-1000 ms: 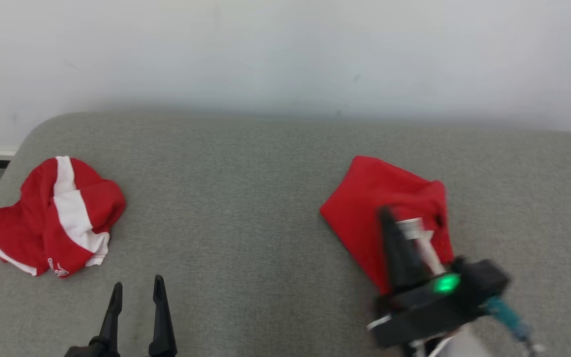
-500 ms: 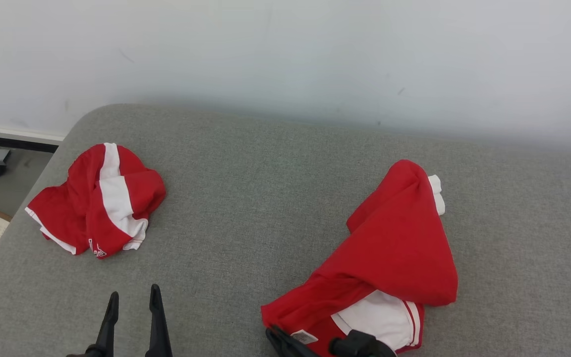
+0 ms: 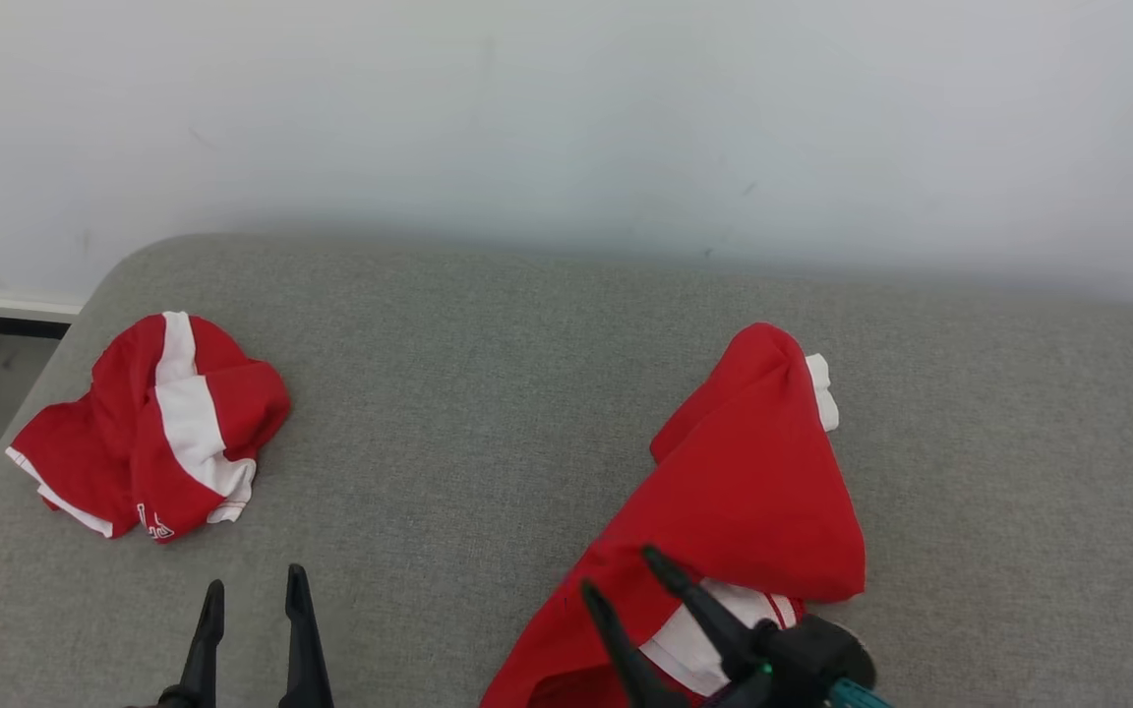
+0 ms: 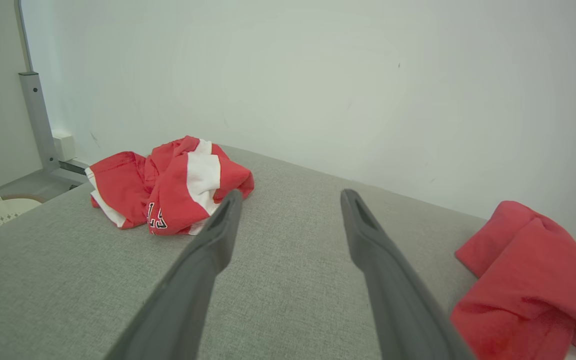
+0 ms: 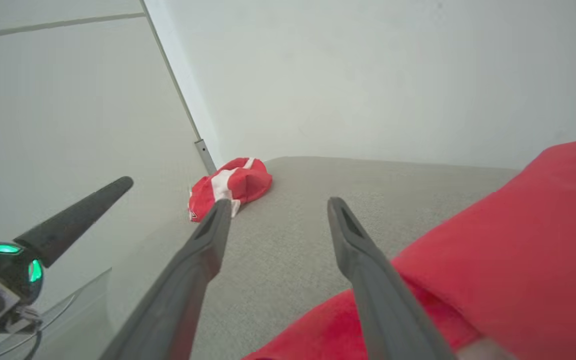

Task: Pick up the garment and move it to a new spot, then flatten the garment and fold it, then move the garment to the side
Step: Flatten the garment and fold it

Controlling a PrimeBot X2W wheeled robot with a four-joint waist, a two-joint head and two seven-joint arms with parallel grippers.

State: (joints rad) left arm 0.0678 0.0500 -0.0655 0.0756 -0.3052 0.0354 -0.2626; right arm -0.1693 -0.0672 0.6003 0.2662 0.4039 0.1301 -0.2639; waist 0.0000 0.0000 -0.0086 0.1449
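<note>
My right fingers (image 3: pixel 694 600), pinched shut on the garment (image 3: pixel 763 482) a second ago, have sprung wide apart and let it go. It now lies in a rumpled red heap on the right of the grey surface (image 3: pixel 488 393), so I'd call the relocation done and flattening next. They hover over its near edge gripping nothing, though I can't judge contact. My left fingers (image 3: pixel 301 639) stay wide and empty, well apart from the red-and-white bundle (image 3: pixel 163 423).
</note>
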